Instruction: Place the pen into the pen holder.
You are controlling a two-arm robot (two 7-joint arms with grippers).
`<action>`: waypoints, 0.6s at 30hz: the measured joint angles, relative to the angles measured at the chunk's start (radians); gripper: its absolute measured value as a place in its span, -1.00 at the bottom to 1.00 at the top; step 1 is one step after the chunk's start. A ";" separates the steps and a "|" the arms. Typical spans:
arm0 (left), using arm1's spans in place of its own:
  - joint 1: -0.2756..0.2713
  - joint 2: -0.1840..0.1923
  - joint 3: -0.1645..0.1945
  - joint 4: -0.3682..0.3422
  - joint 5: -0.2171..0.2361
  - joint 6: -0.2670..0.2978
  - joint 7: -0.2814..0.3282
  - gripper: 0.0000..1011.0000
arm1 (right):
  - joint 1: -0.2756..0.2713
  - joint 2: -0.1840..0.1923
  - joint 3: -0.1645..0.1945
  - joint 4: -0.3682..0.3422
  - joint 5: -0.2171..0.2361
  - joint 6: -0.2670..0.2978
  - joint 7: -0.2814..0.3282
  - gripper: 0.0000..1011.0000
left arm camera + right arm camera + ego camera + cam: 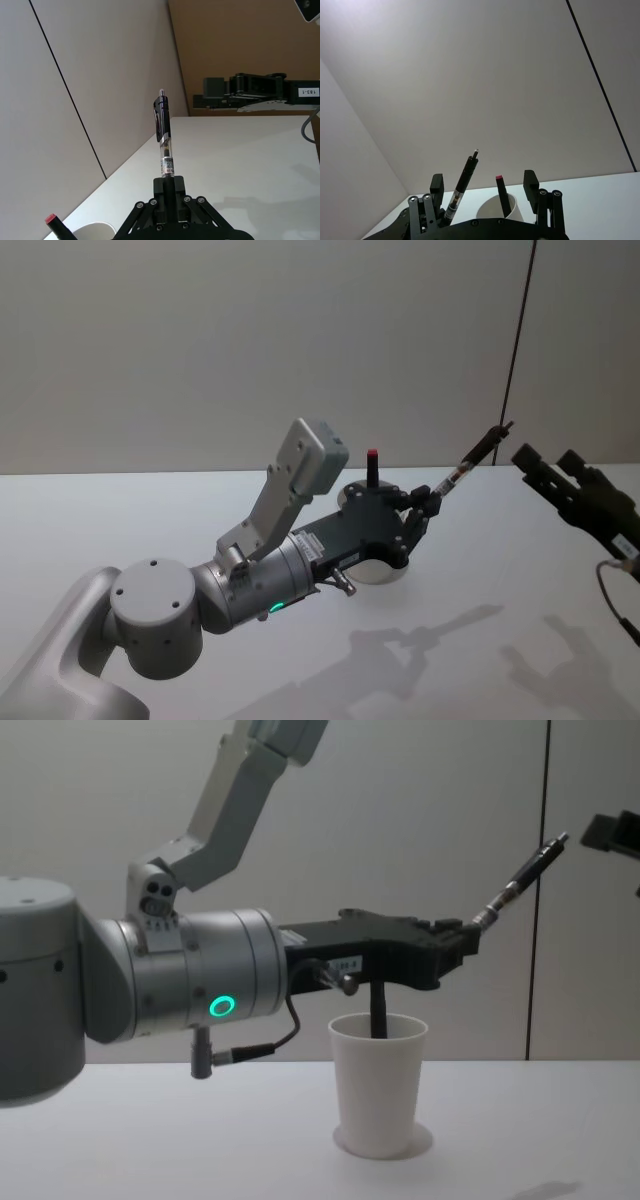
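Observation:
My left gripper (pixel 428 502) hangs above the table, shut on the lower end of the pen (pixel 478 452). The pen is a clear and black click pen and points up and away to the right. In the left wrist view the pen (pixel 164 140) stands straight out from the shut fingertips (pixel 172 184). Below the left gripper (pixel 466 938) stands the pen holder (pixel 378 1085), a white paper cup, with a dark red-tipped pen (pixel 373 466) upright in it. The held pen (pixel 522 875) lies beyond the cup's rim. My right gripper (pixel 558 478) hovers open at the right, holding nothing.
The white table (pixel 480 640) stretches around the cup. A pale wall with a dark vertical seam (pixel 518 335) stands behind. The left arm's big grey joint (pixel 180 975) fills the space left of the cup.

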 joint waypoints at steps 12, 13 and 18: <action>0.000 0.000 0.000 0.000 0.000 0.000 0.000 -0.75 | 0.045 -0.043 -0.037 0.001 -0.009 0.050 -0.066 0.98; 0.000 0.000 0.000 0.000 0.000 0.000 0.000 -0.74 | 0.048 -0.046 -0.039 0.001 -0.009 0.052 -0.071 0.98; 0.000 0.000 0.000 0.000 0.000 0.000 0.000 -0.74 | 0.061 -0.063 -0.056 0.000 -0.019 0.077 -0.107 0.98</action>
